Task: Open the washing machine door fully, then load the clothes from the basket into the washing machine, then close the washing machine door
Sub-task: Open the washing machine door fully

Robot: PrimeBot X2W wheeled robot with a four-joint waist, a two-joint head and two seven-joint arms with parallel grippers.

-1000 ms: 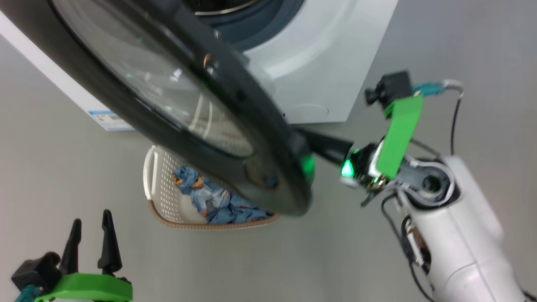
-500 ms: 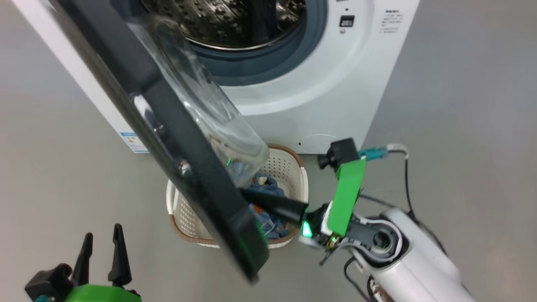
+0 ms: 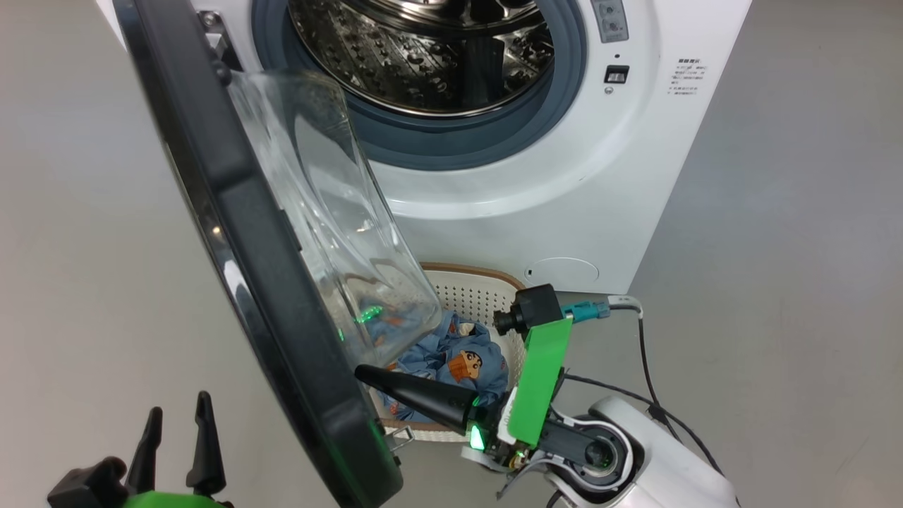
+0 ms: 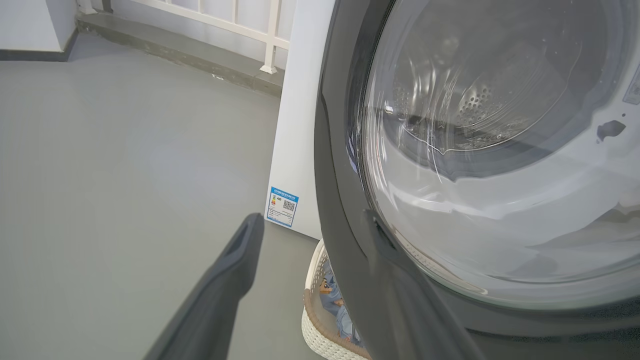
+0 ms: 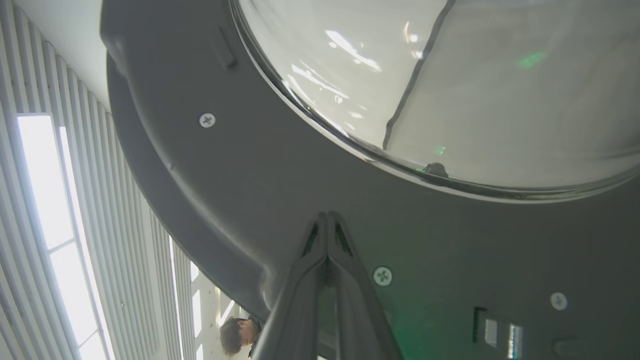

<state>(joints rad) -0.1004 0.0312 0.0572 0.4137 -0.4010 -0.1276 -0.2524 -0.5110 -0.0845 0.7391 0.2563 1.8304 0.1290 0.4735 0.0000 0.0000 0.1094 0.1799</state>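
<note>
In the basket (image 3: 485, 295) lie the clothes (image 3: 451, 361); left hand (image 3: 178, 423) spread, right hand (image 3: 370, 375) pressed together.

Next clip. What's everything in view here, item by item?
washer: one, white, ahead
door: one, black ring, clear glass, standing open at left
drum: one, steel, inside washer
gasket: one, grey, around drum opening
basket: one, cream, low before washer
clothes: heap, light blue, in basket
sticker: one, blue, low on washer's side
railing: one, white, beyond washer
person: one, past door's edge, right wrist view
left gripper: one, dark, open, lower left
right gripper: one, dark, shut, tips by door's inner ring
</note>
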